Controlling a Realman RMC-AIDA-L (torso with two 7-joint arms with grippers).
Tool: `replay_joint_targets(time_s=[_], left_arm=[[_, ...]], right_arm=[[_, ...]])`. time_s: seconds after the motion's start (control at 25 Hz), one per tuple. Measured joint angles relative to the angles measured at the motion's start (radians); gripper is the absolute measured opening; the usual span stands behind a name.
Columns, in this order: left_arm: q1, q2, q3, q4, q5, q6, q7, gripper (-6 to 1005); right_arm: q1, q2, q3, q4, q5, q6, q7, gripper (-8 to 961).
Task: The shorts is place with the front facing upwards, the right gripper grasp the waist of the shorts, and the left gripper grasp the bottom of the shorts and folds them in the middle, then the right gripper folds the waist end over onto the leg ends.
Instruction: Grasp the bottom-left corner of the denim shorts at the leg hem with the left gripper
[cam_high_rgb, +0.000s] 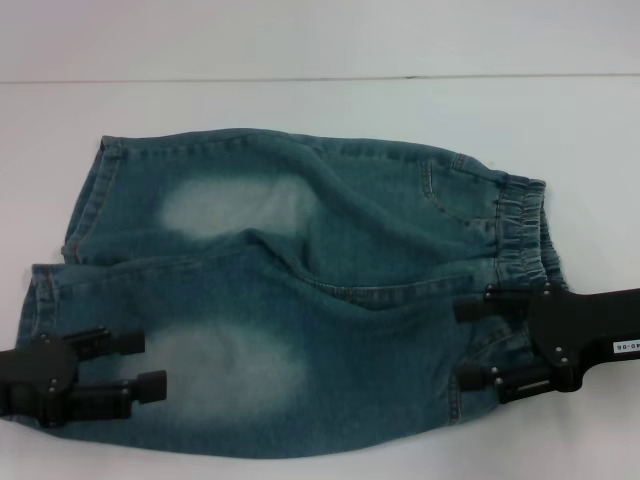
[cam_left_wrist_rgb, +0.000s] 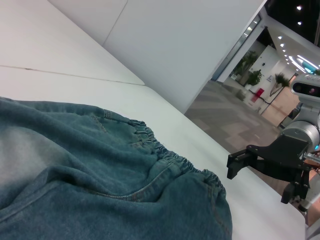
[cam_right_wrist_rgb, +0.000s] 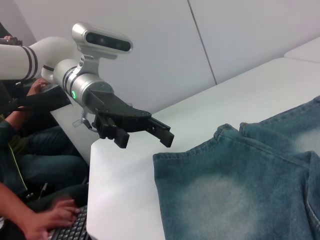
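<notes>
From my remote station I see the blue denim shorts (cam_high_rgb: 300, 300) spread front-up across the white table (cam_high_rgb: 320, 110), faded pale patches on each leg, the cloth rumpled along the middle. The waist (cam_high_rgb: 520, 235), a puckered elastic band, lies at the right side; the bottom (cam_high_rgb: 70, 250), two flat stitched hems, lies at the left.

The right gripper (cam_high_rgb: 472, 343), black and two-fingered on a flat black arm, reaches in level from the right, its fingers spread apart above the near corner of the waist, holding nothing. The left wrist view shows it poised just above the table edge beside the elastic band.

The left gripper (cam_high_rgb: 140, 361), black with a silver ribbed housing and white banded wrist, comes in from the left, fingers likewise spread, over the near leg's hem. From the right wrist view it hangs in the air clear of the cloth.

A small white label (cam_high_rgb: 625, 344) on the right arm carries digits I cannot read with certainty.
</notes>
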Motion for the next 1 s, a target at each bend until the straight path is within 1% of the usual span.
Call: replay_joint_targets(time_s=[0.48,0.64,0.84,0.96,1.0], left_arm=[[-0.007,0.0,0.0,0.0,0.0,0.002,-0.009,923],[-0.008,0.004,-0.005,0.005,-0.001,0.017,-0.022,919],[-0.003,0.02,-0.012,0.092,0.024,0.047,-0.115,915],[0.014,0.046,-0.026,0.166,0.052,0.052,-0.219,912],[0.015,0.051,-0.035,0.179,0.071,0.052,-0.235,911]], right_arm=[[0.006,-0.001,0.0,0.0,0.0,-0.001,0.0,946],[0.007,0.0,0.0,0.0,0.0,0.0,0.0,945],[0.006,-0.002,0.0,0.0,0.0,-0.004,0.0,945],[0.004,-0.003,0.003,0.0,0.0,-0.005,-0.005,944],[0.003,-0.002,0.004,0.0,0.0,-0.005,-0.009,944]])
